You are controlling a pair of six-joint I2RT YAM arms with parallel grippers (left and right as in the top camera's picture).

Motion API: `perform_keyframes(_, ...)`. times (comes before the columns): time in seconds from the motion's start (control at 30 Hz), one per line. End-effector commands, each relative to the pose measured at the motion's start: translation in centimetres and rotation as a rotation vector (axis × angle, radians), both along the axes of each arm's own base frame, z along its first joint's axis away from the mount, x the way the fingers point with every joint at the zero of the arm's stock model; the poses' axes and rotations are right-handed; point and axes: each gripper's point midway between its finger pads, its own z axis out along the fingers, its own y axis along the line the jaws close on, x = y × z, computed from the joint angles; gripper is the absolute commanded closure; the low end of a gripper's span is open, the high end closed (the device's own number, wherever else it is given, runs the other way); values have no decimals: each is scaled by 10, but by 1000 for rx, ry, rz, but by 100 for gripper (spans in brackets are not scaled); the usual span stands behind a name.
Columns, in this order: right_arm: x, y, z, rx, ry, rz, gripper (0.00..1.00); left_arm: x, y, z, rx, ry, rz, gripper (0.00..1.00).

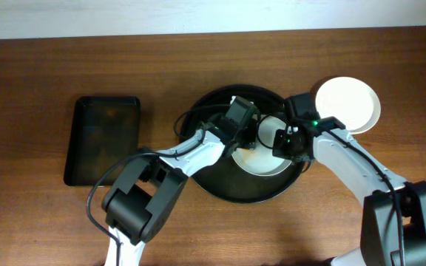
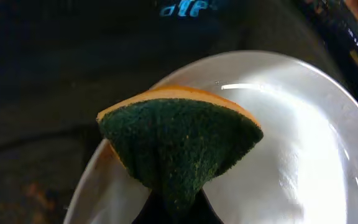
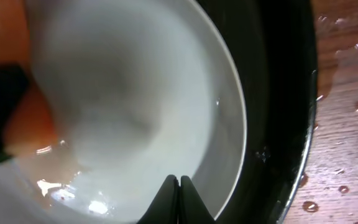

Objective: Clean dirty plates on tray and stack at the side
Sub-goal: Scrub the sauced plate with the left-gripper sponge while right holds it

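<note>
Worktop (image 1: 35, 222): wood, carrying 2 black trays.

Round tray (image 1: 220, 185): centre of the worktop. 1 white plate (image 1: 266, 164) lies inside it, toward the right half. Both arms reach in over this plate.

Left pincer (image 2: 176, 210): closed on a sponge (image 2: 179, 143), pinched at its lower corner so that it fans out, green scouring face toward the wrist camera and orange backing along the top edge. The sponge sits over the plate's left part; contact with the surface cannot be confirmed.

Right pincer (image 3: 178, 193): fully closed, tips together at the plate's near rim. Whether it clamps the rim cannot be told. Its wrist view shows the plate wet and glossy, with a faint orange tint beside the sponge at the left.

Side plate (image 1: 346, 103): white, on the bare worktop just outside the tray's upper right rim. Number stacked there not discernible.

Rectangular tray (image 1: 102, 140): well left of the round tray.

Droplets (image 3: 344, 186): water on the worktop beside the tray rim.
</note>
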Motion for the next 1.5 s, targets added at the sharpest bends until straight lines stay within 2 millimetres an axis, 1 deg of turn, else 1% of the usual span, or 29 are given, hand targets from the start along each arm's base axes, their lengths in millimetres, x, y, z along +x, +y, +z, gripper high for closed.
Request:
perform_keyframes(0.0,-2,6,-3,23,-1,26,96,1,15,-31,96,3,0,100)
perform_keyframes(0.17,-1,6,-5,19,-4,44,96,18,3,-7,95,-71,-51,100)
perform_keyframes(0.27,-1,6,-8,17,0,47,96,29,-1,12,99,-100,-47,100)
perform_keyframes(0.33,0,6,-8,16,-1,51,96,37,1,29,125,-118,-24,100)
perform_keyframes(0.37,0,6,-8,16,-2,51,96,41,2,42,139,-136,-25,100)
perform_keyframes(0.5,0,6,-8,17,-2,51,96,45,-2,82,135,-188,-56,100)
perform_keyframes(0.57,0,6,-8,17,-2,51,96,43,0,94,128,-195,-55,100)
perform_keyframes(0.63,0,6,-8,16,-2,52,96,41,3,101,131,-195,-53,100)
perform_keyframes(0.67,0,6,-8,14,-3,63,96,40,4,102,138,-192,-50,100)
perform_keyframes(0.73,0,6,-8,13,-3,66,96,34,9,97,158,-163,-51,100)
perform_keyframes(0.77,0,6,-8,13,-2,66,96,33,16,93,191,-153,-38,100)
perform_keyframes(0.83,0,6,-8,13,-2,66,95,36,33,90,265,-162,7,100)
perform_keyframes(0.9,0,6,-8,13,-3,66,94,37,36,90,276,-164,15,100)
perform_keyframes(0.93,0,6,-8,13,-2,66,90,37,36,90,279,-162,15,100)
perform_keyframes(0.97,0,6,-8,13,-2,66,88,37,36,89,280,-161,15,100)
perform_keyframes(1.03,-1,7,-8,18,-2,69,88,36,37,89,284,-157,15,100)
perform_keyframes(1.1,-1,12,-7,45,1,78,88,39,51,87,312,-148,68,100)
perform_keyframes(1.2,2,11,-7,39,-10,74,88,47,78,84,344,-120,148,100)
perform_keyframes(1.23,4,9,-6,41,-19,69,87,48,84,82,345,-103,157,100)
perform_keyframes(1.3,11,6,-5,43,-44,66,80,48,96,78,342,-64,166,100)
perform_keyframes(1.37,19,-4,-3,34,-71,51,72,46,109,72,339,-13,173,100)
perform_keyframes(1.47,21,-20,-3,28,-68,9,71,40,121,65,306,71,161,100)
